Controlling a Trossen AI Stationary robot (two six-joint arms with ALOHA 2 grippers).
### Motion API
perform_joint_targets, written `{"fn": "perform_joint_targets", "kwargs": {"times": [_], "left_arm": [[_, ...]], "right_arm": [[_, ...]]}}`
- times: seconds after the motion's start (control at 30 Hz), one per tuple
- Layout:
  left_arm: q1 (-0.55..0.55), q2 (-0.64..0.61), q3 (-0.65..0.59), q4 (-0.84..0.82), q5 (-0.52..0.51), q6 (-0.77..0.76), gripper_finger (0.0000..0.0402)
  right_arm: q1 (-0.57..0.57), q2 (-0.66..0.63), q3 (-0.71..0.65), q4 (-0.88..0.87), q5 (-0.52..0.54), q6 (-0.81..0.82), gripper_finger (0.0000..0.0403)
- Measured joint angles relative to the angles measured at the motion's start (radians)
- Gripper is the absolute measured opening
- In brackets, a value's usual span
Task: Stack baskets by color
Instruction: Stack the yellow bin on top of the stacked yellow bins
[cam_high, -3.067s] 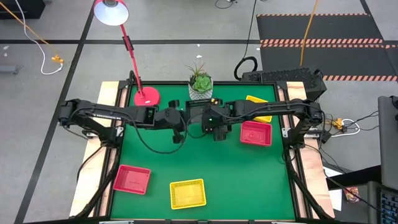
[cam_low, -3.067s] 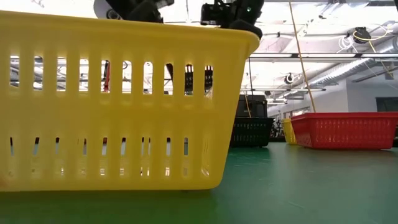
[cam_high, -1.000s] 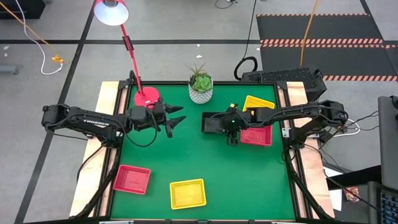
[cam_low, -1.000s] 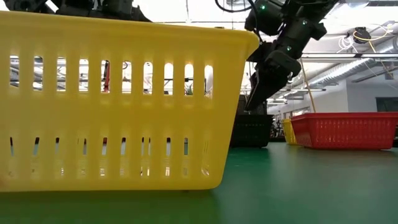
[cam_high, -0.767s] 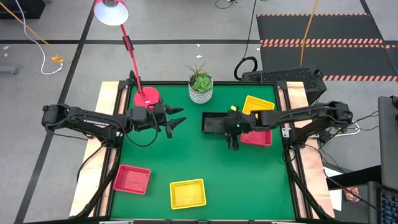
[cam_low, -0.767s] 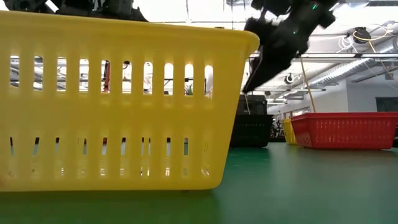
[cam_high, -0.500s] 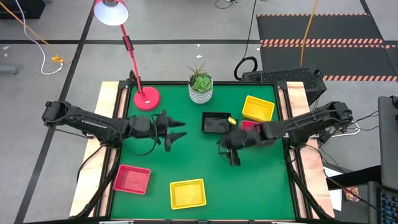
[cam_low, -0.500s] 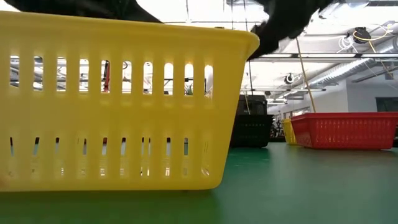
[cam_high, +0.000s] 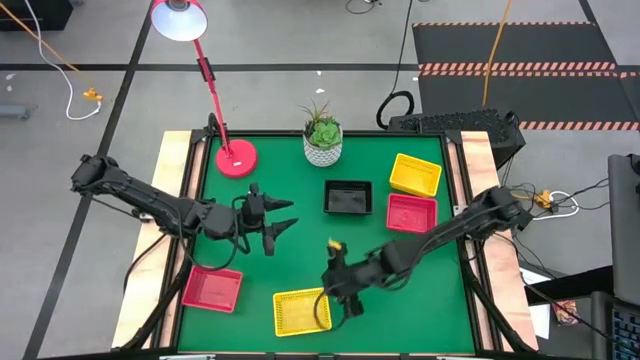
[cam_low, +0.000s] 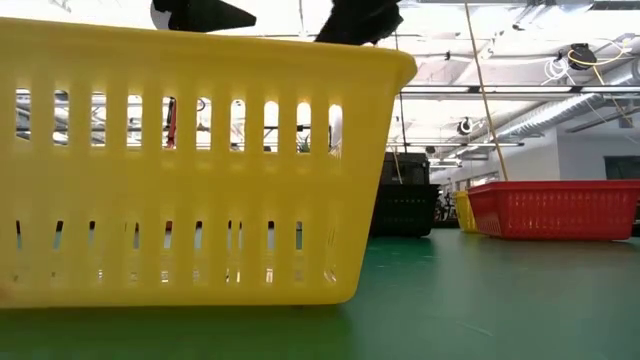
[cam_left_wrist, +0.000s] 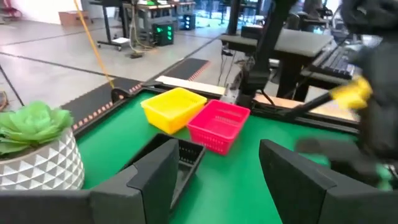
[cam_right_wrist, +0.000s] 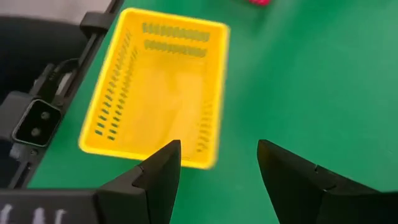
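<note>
Right claw, its two dark fingers spread with nothing between them, hangs at the right edge of the yellow slotted plastic basket that sits at the near edge of the green tabletop; the right wrist view looks down into that same basket. Left claw, also spread and empty, hovers over bare tabletop left of centre, farther back than the red slotted basket in the near left corner. Farther back sit a black basket, a second red basket to its right and a second yellow basket just behind that one. A white patterned plant pot and a round red lamp base stand along the far edge.
</note>
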Motion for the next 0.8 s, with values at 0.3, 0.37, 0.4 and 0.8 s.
{"fn": "perform_joint_targets", "kwargs": {"times": [0.3,0.37,0.4,0.8], "left_arm": [[-0.08,0.0,0.0,-0.039,-0.002,-0.059,0.0225],[-0.112,0.0,0.0,-0.059,-0.003,-0.07,0.0225],[-0.126,0.0,0.0,-0.066,-0.003,-0.08,0.0225],[-0.277,0.0,0.0,-0.129,-0.111,-0.134,0.0225]], "right_arm": [[0.011,0.157,0.101,0.003,0.005,0.086,0.0208],[0.004,0.175,0.101,-0.005,0.023,0.088,0.0208],[-0.001,0.185,0.101,-0.005,0.031,0.091,0.0208],[-0.034,0.221,0.081,0.032,-0.015,0.144,0.0189]]}}
